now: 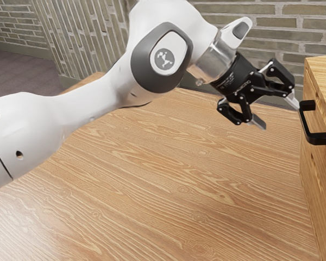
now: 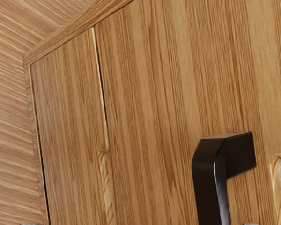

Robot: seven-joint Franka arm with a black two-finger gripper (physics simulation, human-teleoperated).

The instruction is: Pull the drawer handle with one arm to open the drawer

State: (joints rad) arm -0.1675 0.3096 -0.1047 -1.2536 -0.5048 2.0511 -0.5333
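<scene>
Black, bracket-shaped drawer handle point(image 1: 313, 120) is the thing we care about here. It's mounted on the drawer front point(image 1: 323, 174) of a light wood cabinet point(image 1: 321, 73) at the exterior view's right edge, by the end of the bench point(image 1: 179, 185). Its long axis runs up and down the drawer front, leaning just a touch. The short legs at its top and bottom go back into the wood, so the grip bar sticks out toward the exterior view's left, right at the arm point(image 1: 98, 109). As far as we can tell, the drawer front sits flush with the rest of the cabinet face.

The end effector point(image 1: 276, 112) hangs above the bench, just left of the handle in the exterior view, tilted and pointing at the cabinet. Its fingers are spread wide apart. The upper fingertip point(image 1: 292, 101) is just beside the handle's top end, and we honestly can't tell whether it's touching. The lower finger sits further back from the handle, clear of the bench surface.

In the wrist view we get the drawer front point(image 2: 178, 93) close up, its grain running roughly along the same line as the handle point(image 2: 218, 183). The handle's top leg bends into the wood while the bar runs off the picture's edge. Behind the bench there's a brick wall point(image 1: 293, 22).
</scene>
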